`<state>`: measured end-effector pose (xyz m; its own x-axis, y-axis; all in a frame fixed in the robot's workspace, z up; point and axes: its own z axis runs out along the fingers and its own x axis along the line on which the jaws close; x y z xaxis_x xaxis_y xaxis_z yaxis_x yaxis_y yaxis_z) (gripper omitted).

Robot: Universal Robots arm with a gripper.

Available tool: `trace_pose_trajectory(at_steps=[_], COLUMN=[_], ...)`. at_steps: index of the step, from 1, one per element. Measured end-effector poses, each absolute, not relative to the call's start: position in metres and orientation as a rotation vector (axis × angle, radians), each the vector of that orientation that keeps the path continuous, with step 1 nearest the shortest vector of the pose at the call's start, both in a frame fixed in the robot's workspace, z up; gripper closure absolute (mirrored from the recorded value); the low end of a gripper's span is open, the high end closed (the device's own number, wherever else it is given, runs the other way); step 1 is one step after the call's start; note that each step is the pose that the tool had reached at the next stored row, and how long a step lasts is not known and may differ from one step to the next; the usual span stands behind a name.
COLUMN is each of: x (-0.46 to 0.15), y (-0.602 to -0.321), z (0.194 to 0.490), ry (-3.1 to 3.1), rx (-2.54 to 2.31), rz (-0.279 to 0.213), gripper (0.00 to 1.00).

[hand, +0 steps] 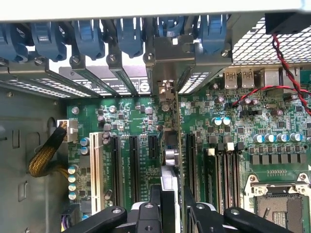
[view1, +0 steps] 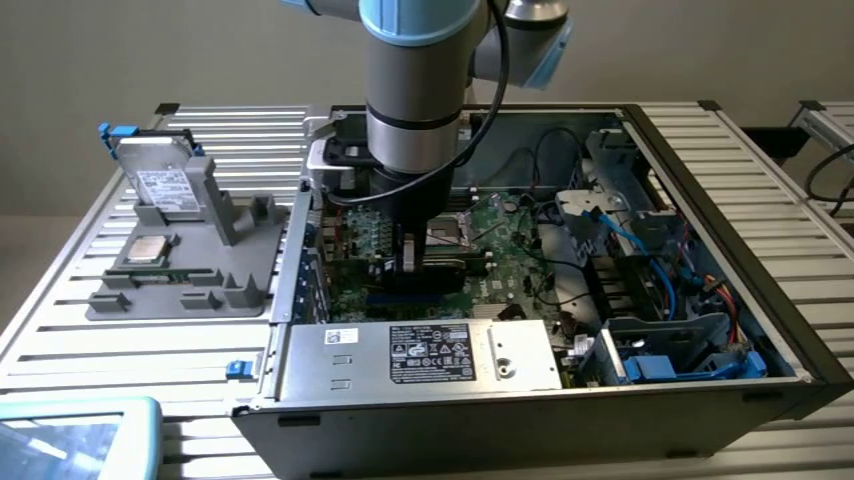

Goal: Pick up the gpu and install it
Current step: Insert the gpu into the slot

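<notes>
Clamps thin dark silver-bracketed gpu card (hand: 168, 167) edge-on between partly closed black fingers (hand: 190, 206), long axis running parallel with black expansion slots (hand: 133, 160) beneath.

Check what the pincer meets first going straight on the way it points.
The pincer, shut on the gpu, points at the motherboard. The card's edge would likely land first, among the black expansion slots; how far off is unclear.
</notes>
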<state>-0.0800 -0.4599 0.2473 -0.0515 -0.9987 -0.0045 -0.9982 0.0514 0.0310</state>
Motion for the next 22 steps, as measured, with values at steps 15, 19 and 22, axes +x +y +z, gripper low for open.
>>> trace_pose_trajectory(at_steps=[15,19,22], x=[-0.0800,-0.0800,-0.0800], y=[-0.4600,-0.4599,-0.4600], z=[0.2457,0.2451,0.2446], ry=[-2.264,-2.265,-2.265], rx=[2.150,2.150,2.150], rz=[-0.040,-0.040,-0.040], gripper=[0.72,0.72,0.72])
